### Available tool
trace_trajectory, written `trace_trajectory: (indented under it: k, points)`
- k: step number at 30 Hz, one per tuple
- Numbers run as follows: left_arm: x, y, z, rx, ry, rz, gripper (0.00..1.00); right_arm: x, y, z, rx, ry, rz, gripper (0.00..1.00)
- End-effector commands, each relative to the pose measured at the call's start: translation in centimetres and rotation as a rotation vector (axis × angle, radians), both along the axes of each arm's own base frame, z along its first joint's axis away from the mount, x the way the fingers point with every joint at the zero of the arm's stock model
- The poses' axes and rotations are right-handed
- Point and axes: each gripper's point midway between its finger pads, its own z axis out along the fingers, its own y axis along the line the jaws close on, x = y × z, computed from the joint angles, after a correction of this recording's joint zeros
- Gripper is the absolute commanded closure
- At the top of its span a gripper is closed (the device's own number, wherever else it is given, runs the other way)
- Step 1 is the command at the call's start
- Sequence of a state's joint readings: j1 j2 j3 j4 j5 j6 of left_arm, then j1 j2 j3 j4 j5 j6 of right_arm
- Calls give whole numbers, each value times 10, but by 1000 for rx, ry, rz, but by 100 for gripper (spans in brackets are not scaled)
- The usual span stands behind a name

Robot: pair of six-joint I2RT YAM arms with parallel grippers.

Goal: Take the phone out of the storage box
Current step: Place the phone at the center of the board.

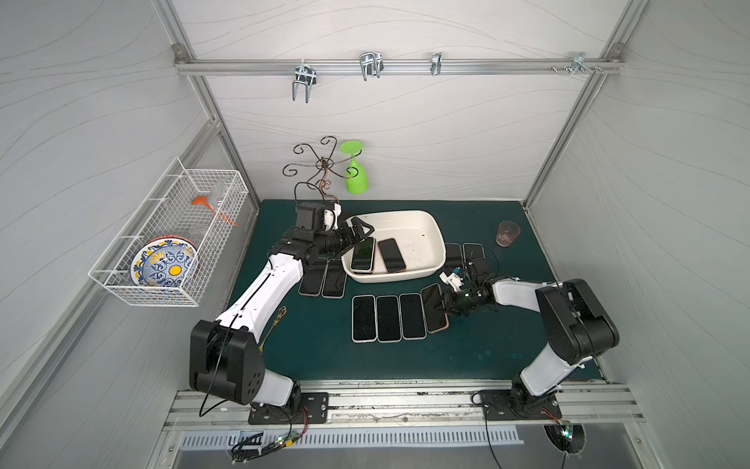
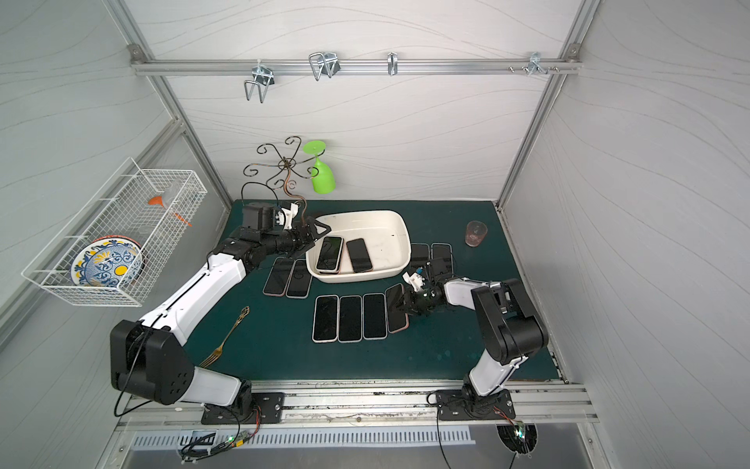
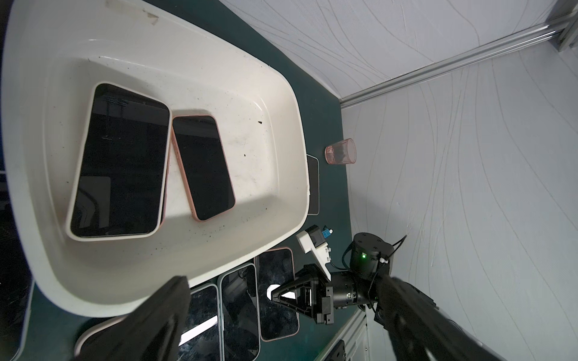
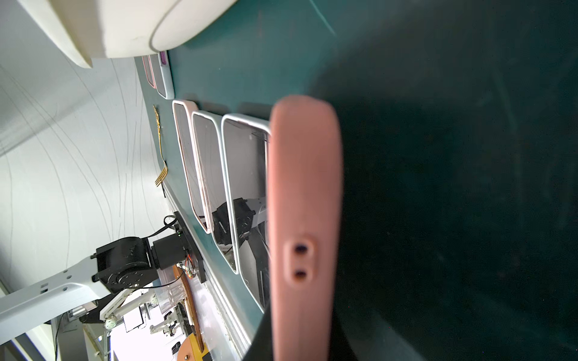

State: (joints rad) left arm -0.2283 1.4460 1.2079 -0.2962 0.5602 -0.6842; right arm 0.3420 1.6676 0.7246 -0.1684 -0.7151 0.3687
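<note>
The box [image 1: 431, 227] sits at the back of the bench [image 1: 487, 349]. Two phones show in it, a white phone [image 1: 362, 253] by its left end and a pink phone [image 1: 391, 255] just beside it, both screen up and slanted. In the left wrist view a pink edge shows under the white phone, so it probably lies on a third one, which would lift it and make its sides easier to catch. The left tool [image 1: 364, 233] hangs over the box's left end with its jaws wide apart and nothing between them, aimed at the white phone. I judge it is set to take that one next. The right tool [image 1: 441, 305] is clamped on a held phone [image 1: 433, 308] by one long side, at the right end of a row [image 1: 388, 318] of three phones lying flat, side by side, in front of the box. The held phone is tilted, gripped side raised, just beside the row's last phone; whether its lower side touches the bench I cannot tell. That pose suits laying it down as the fourth without knocking its neighbour. A left pair [image 1: 335, 284] and a right pair [image 1: 473, 248] of phones flank the box, so the job looks well along.
</note>
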Motion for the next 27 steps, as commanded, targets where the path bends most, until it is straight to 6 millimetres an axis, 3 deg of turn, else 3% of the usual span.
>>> trace_trajectory:
  k: [1, 9, 11, 16, 18, 27]
  points:
    - [1, -2, 17, -3, -71, -20, 1, -9, -9, -20, -89, 68, -25, 100]
    - [2, -2, 11, -1, -55, -18, 1, -19, -20, -17, -159, 95, -35, 85]
    - [3, -4, 9, -7, -49, -22, 1, -24, -22, -17, -159, 98, -40, 76]
    - [5, -6, 4, -22, -32, -26, 1, -30, -26, -18, -172, 106, -44, 66]
    - [5, -6, 4, -20, -30, -23, 1, -30, -28, -18, -175, 103, -49, 49]
    - [6, -4, 1, -7, -21, -15, 1, -18, -46, -3, -231, 66, -85, 19]
